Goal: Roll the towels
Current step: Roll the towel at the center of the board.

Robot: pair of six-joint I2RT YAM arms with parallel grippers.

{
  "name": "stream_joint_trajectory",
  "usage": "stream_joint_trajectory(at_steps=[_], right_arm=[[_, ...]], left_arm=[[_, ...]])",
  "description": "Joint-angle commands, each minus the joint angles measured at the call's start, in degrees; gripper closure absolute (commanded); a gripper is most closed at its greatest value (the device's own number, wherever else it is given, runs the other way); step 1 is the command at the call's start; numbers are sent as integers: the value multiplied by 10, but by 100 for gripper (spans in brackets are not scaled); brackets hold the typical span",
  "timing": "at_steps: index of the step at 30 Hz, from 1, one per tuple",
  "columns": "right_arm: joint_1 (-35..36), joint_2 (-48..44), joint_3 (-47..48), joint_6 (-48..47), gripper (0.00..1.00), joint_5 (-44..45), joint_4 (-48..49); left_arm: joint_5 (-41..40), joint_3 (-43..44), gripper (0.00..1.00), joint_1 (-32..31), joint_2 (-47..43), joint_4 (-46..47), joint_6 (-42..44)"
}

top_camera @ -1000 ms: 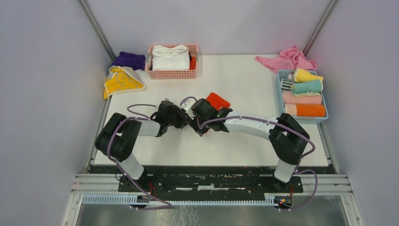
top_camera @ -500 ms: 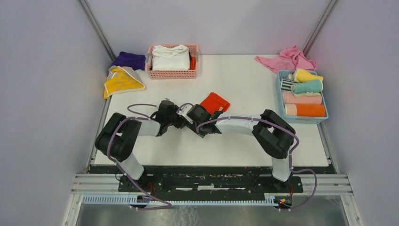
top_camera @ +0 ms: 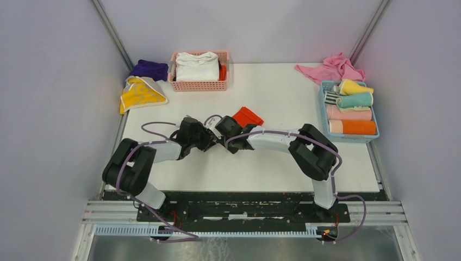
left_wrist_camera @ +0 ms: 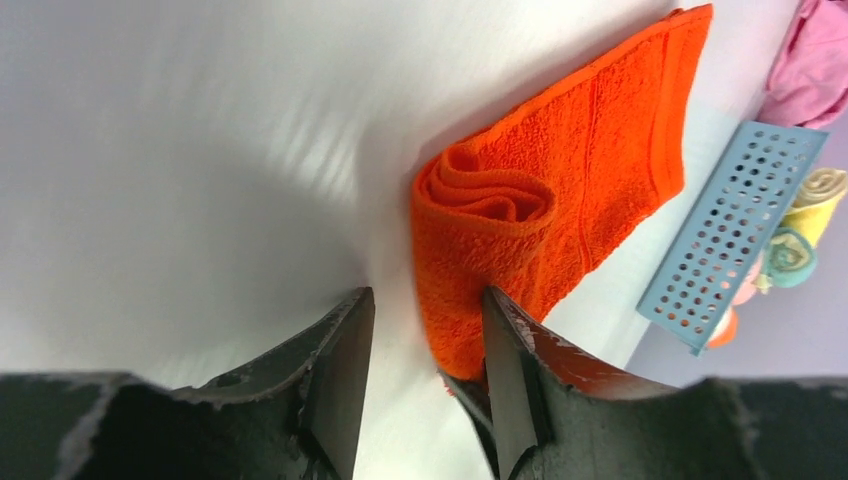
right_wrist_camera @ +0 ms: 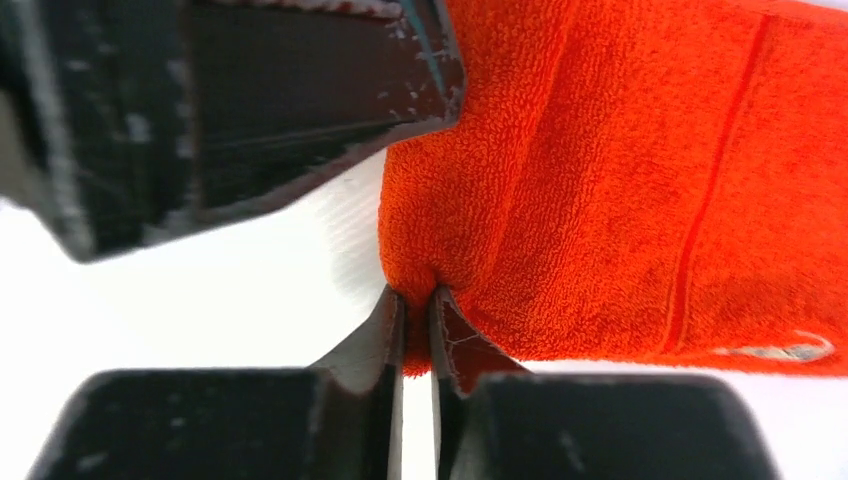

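Right gripper (right_wrist_camera: pixel 415 300) clenched on a thin edge pinch of the orange towel (right_wrist_camera: pixel 600 180), which lies in the middle of the desk (top_camera: pixel 282 87). Left gripper (left_wrist_camera: pixel 425 310) released, jaws apart by the loose coil. Risks: pinch slips, unheld coil springs open, crowded grippers bump.

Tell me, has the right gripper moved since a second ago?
Yes: the right gripper moved down and shut on the orange towel.

The half-rolled towel (top_camera: pixel 247 116) lies mid-surface (top_camera: pixel 261 169); a basket (top_camera: pixel 198 85) sits at the far edge, a second basket (top_camera: pixel 350 139) at the right edge.
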Motion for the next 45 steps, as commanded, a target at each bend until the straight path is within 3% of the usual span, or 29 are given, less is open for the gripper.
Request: stream_joint_trajectory(at_steps=[1,4,10,16,26,37,45], right_arm=[[-6,-3,-18,50,92,-201,-38],[-14,-22,-25,81,99,-298,-15],[-58,-53,-84,193,100,-473,117],[-106,-44,-138,318,100,-564,255],[-164,12,-209,507,99,-615,437],[-208,86,-219,581,98,-630,461],[-228,120,-208,585,97,-631,437]], left_arm=[[-71,-40,45,7,-80,-148,49],[-85,-50,40,8,-154,-188,60],[-98,-59,36,9,-278,-282,69],[-85,-70,34,8,-342,-321,61],[-35,-68,32,8,-306,-272,54],[5,-23,32,8,-213,-202,56],[13,9,32,8,-154,-167,61]])
